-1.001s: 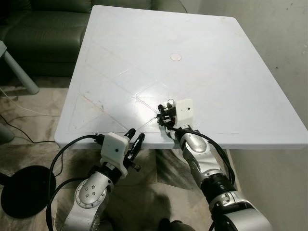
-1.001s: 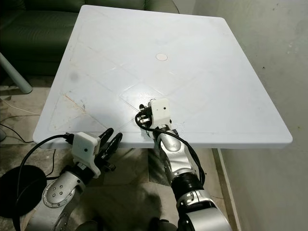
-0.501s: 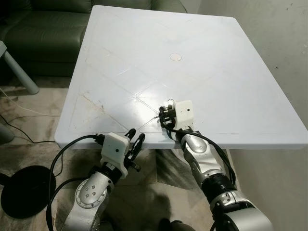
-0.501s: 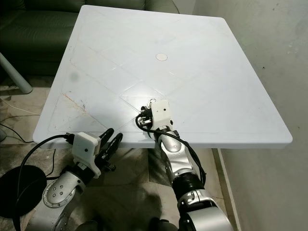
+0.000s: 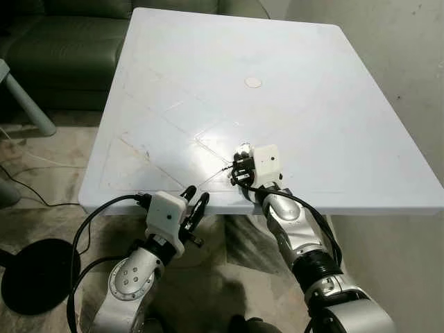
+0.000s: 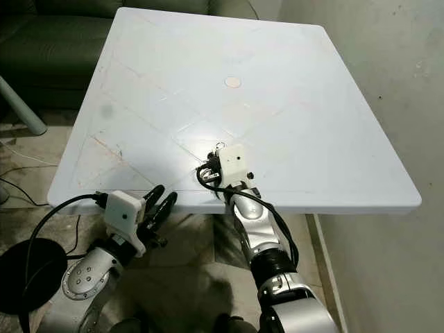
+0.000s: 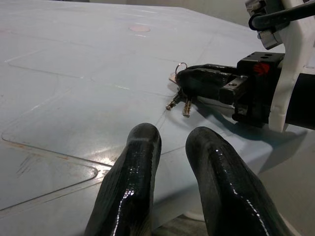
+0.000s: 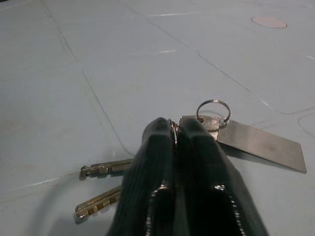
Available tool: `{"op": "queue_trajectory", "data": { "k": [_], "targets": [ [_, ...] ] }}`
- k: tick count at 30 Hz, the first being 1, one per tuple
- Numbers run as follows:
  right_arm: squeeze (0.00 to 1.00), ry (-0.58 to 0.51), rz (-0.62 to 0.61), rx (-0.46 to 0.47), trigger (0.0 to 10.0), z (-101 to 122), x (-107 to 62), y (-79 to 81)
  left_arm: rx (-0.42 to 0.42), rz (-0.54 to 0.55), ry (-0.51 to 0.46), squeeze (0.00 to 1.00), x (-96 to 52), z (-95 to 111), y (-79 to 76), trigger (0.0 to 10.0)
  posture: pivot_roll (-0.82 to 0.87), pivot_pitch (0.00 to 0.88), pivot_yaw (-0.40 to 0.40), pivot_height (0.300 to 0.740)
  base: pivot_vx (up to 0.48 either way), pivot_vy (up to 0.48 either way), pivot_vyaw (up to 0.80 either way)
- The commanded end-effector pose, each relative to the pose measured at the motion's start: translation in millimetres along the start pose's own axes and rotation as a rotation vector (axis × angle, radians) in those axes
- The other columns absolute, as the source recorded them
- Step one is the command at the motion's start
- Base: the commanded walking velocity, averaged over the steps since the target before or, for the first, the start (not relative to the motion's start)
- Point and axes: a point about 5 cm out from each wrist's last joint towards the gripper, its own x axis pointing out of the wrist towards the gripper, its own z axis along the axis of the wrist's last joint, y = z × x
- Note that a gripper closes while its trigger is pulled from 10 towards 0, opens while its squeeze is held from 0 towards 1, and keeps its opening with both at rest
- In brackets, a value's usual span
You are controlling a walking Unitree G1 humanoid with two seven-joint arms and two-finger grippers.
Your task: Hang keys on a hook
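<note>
A bunch of keys (image 8: 101, 170) with a small ring (image 8: 213, 109) and a flat metal tag (image 8: 261, 142) lies on the white table (image 5: 291, 76) near its front edge. My right gripper (image 5: 238, 166) is low over the table, shut on the key ring. The key blades (image 7: 179, 102) stick out below its fingers (image 7: 206, 78) and touch the tabletop. My left gripper (image 5: 195, 202) hangs just above the table's front edge. It is open, with nothing between its fingers (image 7: 133, 187).
A small round beige mark (image 5: 253, 82) sits mid-table. A dark green sofa (image 5: 62, 48) stands behind the table on the left. On the floor at the left are a black round base (image 5: 35, 274) and cables. A grey wall (image 5: 409, 62) runs along the right.
My right gripper has shifted slightly with the keys, and the small ring now shows above its fingers. The left arm has not moved.
</note>
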Motion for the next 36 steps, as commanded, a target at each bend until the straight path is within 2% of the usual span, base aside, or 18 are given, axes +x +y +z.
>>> {"op": "queue_trajectory", "data": {
  "k": [1, 8, 9, 10, 11, 12, 13, 14, 15, 20, 21, 24, 29, 30, 34, 36],
  "targets": [
    [0.0, -0.008, 0.006, 0.009, 10.0, 0, -1.0, -1.8, 0.005, -0.012, -0.004, 0.0, -1.4, 3, -3.2, 10.0, 0.1, 0.217, -0.093, 0.74, 0.0, 0.0, 0.0],
    [0.0, -0.008, 0.005, 0.002, 10.0, 0, -0.9, -2.6, 0.005, -0.014, -0.005, 0.0, -1.0, 3, -3.5, 10.0, 0.1, 0.215, -0.092, 0.74, 0.0, 0.0, 0.0],
    [0.0, -0.007, 0.003, 0.0, 9.2, 0, -1.0, -2.9, 0.005, -0.014, -0.005, 0.0, -0.9, 3, -3.5, 10.0, 0.1, 0.215, -0.092, 0.74, 0.0, 0.0, 0.0],
    [0.0, -0.006, 0.002, -0.001, 9.2, 0, -1.0, -2.9, 0.005, -0.014, -0.005, 0.0, -0.9, 3, -3.4, 10.0, 0.1, 0.215, -0.092, 0.74, 0.0, 0.0, 0.0],
    [0.0, -0.007, 0.001, 0.001, 5.3, 0, -1.0, -3.0, 0.005, -0.014, -0.005, 0.0, -0.8, 3, -3.4, 10.0, 0.1, 0.214, -0.092, 0.74, 0.0, 0.0, 0.0],
    [0.0, -0.008, 0.0, 0.002, 4.0, 0, -1.0, -3.3, 0.005, -0.014, -0.006, 0.0, -0.5, 3, -3.4, 10.0, 0.1, 0.213, -0.092, 0.74, 0.0, 0.0, 0.0],
    [0.0, -0.007, -0.001, 0.001, 1.7, 0, -1.0, -3.4, 0.005, -0.014, -0.006, 0.0, -0.5, 3, -3.4, 10.0, 0.1, 0.213, -0.092, 0.74, 0.0, 0.0, 0.0],
    [0.0, -0.007, -0.001, 0.001, 1.7, 0, -1.0, -3.4, 0.005, -0.014, -0.006, 0.0, -0.5, 3, -3.4, 10.0, 0.1, 0.213, -0.092, 0.74, 0.0, 0.0, 0.0],
    [0.0, -0.017, -0.007, 0.002, 0.0, 0, -1.6, -4.5, 0.006, -0.015, -0.006, 0.0, -0.4, 3, -3.3, 10.0, 0.1, 0.212, -0.092, 0.74, 0.0, 0.0, 0.0],
    [0.0, -0.018, 0.035, 0.042, 0.0, 1, -2.1, -4.3, 0.007, -0.014, -0.008, 0.0, 0.3, 3, -3.0, 10.0, 0.1, 0.202, -0.092, 0.74, 0.0, 0.0, 0.0],
    [0.0, -0.01, 0.063, 0.094, 0.0, 1, -1.5, -3.4, 0.008, -0.013, -0.009, 0.0, 0.8, 3, -2.4, 10.0, 0.1, 0.202, -0.092, 0.74, 0.0, 0.0, 0.0],
    [0.0, -0.023, 0.044, 0.084, 0.0, 5, -0.9, -7.7, -0.007, 0.003, -0.023, 0.0, 5.0, 5, 0.5, 10.0, 0.1, 0.187, -0.094, 0.74, 0.0, 0.0, 0.0],
    [0.0, -0.049, -0.062, 0.098, 0.0, 19, 2.1, -29.5, -0.04, 0.075, -0.059, 0.0, 22.7, 16, 18.7, 10.0, 0.1, 0.148, -0.097, 0.74, 0.0, 0.0, 0.0],
    [0.0, -0.041, -0.082, 0.134, 0.0, 23, 2.5, -36.7, -0.062, 0.103, -0.076, 0.0, 28.7, 21, 25.6, 10.0, 0.1, 0.141, -0.098, 0.74, 0.0, 0.0, 0.0],
    [0.0, -0.117, -0.161, 0.114, 0.0, 41, -0.9, -57.0, -0.067, 0.186, -0.13, 0.0, 47.7, 39, 45.8, 10.0, 0.09, 0.086, -0.102, 0.74, 0.0, 0.0, 0.0],
    [0.0, -0.12, -0.167, 0.119, 0.0, 43, -1.1, -59.6, -0.066, 0.199, -0.137, 0.0, 50.8, 42, 49.0, 10.0, 0.09, 0.08, -0.102, 0.74, 0.0, 0.0, 0.0]
  ]
}}
